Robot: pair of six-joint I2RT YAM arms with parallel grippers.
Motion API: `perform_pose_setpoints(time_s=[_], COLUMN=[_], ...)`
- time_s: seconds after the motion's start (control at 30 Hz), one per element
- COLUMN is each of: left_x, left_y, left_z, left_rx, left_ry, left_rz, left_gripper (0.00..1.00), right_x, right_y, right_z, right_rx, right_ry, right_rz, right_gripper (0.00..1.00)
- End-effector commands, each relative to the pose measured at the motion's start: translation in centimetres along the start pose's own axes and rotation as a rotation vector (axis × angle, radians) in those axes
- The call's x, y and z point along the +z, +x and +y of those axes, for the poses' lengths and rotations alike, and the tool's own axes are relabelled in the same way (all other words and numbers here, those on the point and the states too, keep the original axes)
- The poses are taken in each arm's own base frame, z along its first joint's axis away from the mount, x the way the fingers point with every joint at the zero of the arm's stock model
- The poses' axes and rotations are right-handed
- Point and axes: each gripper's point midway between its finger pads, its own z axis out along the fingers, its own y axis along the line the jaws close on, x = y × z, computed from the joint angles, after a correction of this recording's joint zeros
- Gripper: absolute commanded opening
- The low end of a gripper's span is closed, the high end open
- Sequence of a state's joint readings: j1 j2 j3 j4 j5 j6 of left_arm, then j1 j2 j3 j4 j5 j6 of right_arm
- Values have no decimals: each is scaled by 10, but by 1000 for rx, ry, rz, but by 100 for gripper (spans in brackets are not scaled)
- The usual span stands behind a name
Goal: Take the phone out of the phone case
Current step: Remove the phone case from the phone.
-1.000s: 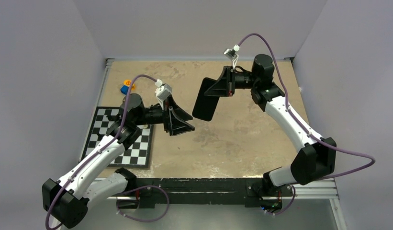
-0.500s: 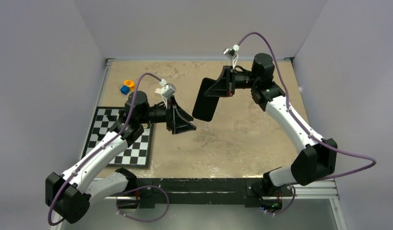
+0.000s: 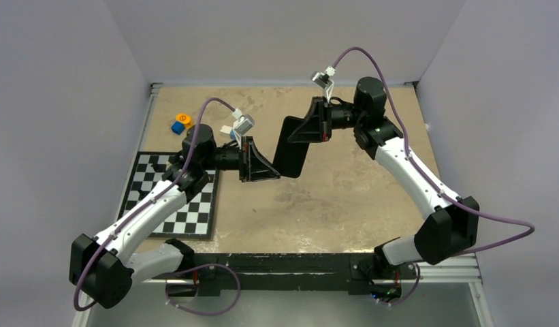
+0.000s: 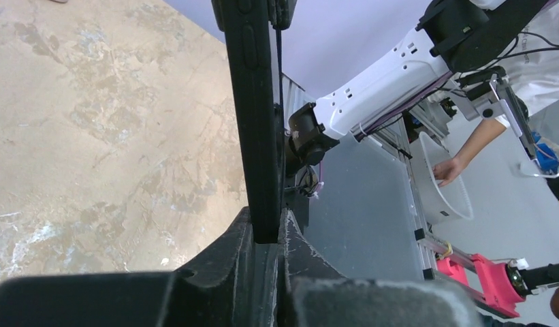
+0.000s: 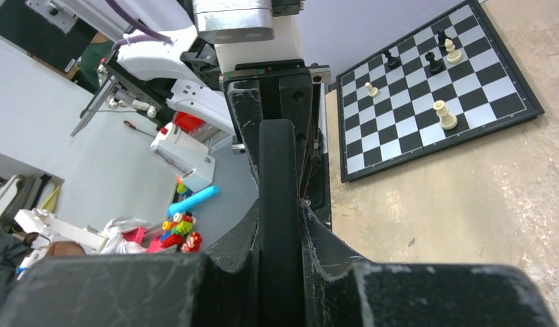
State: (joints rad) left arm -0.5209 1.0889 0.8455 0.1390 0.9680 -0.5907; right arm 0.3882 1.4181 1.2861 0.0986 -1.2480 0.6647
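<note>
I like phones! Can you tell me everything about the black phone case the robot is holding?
The phone case is a thin black slab, matte like rubber, with raised side buttons. It hangs above the table, tilted. The right gripper clamps its upper end; its lower end sits between the fingers of the left gripper.

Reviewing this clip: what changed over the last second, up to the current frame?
The left pincer closed, so its fingers now clamp the lower end of the phone, which is in its case. The right pincer shifted the phone slightly left, holding it throughout. The chessboard and small toys stayed put.
</note>
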Motion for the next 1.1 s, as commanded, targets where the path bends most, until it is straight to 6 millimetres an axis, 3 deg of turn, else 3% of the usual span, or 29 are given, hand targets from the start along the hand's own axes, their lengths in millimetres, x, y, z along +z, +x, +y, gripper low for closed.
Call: perform_pose_setpoints(time_s=[0.0,0.27,0.43,0.7,1.07], left_x=[-3,-15,-15,-5,3], left_y=[-18,-4,-13,-27,-35], left_z=[-26,-71,-82,-67,-51], left_rx=[134,519,601,663,695], left_ry=[112,377,453,399,328], left_rz=[-9,-23,-40,-71,-73], left_gripper=[0,0,0,0,0], right_x=[-1,20,31,34,41], right_y=[-11,-4,-1,6,2], right_z=[19,28,37,41,59], right_rx=[-79,-12,61,165,157], right_ry=[-35,-99,-159,-186,-259], right_rz=[-3,50,53,49,42], right_gripper=[0,0,0,0,0])
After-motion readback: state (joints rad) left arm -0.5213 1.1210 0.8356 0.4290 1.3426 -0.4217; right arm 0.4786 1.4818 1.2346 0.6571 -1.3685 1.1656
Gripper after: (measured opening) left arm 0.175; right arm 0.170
